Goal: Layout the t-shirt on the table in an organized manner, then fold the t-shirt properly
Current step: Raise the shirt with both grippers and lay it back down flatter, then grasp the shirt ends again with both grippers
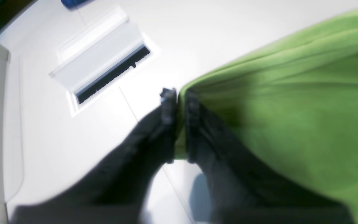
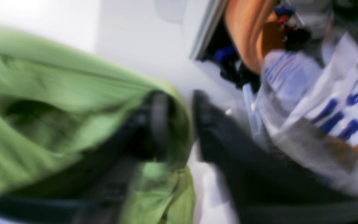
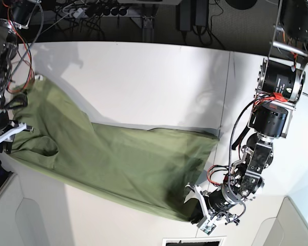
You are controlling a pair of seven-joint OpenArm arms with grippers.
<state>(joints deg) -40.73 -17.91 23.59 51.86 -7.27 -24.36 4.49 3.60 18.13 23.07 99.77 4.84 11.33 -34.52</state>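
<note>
The t-shirt [image 3: 118, 164] is spread in a long band across the near half of the counter [image 3: 143, 77], stretched between the two arms, with its near edge fairly straight and loose folds towards the left end. In the left wrist view, the left pincer [image 1: 180, 124] is seen with its jaws narrowly parted and a green edge of cloth between them; whether the cloth is gripped or just slipping free cannot be told through the blur. In the right wrist view, the right pincer [image 2: 179, 124] is seen with its jaws a little apart and fabric bunched between and around them; a firm hold cannot be confirmed either.

The layout step is judged to be in hand. For it to go well, both corners should be set down flat on the counter before they are let go, with the cloth kept lightly taut between the arms so that no creases are trapped. The pincers are best lifted straight up, so that the hem is not dragged.
</note>
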